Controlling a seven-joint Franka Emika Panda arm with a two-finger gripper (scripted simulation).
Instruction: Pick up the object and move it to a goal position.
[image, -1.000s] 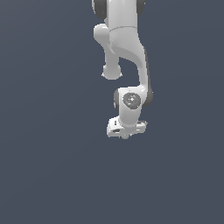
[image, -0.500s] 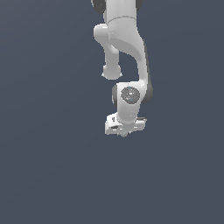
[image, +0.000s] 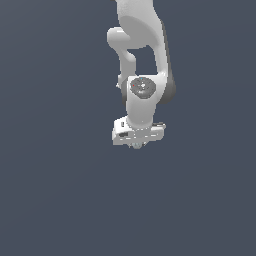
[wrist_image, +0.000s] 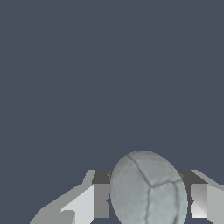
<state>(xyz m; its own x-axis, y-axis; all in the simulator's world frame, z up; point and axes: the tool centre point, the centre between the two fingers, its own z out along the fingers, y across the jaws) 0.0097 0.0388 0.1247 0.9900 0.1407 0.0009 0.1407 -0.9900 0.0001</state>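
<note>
The plain dark grey surface (image: 55, 200) is being shown beneath the white arm (image: 142, 55), which is being extended downward in the exterior view. The end effector (wrist_image: 148, 201) is being kept closed around the pale grey ball (wrist_image: 148, 192), which is being gripped between the two fingers (wrist_image: 101, 200) in the wrist view.

White glossy arm (image: 142, 35) – rounded links, grey round joint cap (image: 142, 87), dark side band.

Pale grey ball (wrist_image: 148, 190) with dark seams, white arm (image: 142, 60), slate-grey backdrop
</note>
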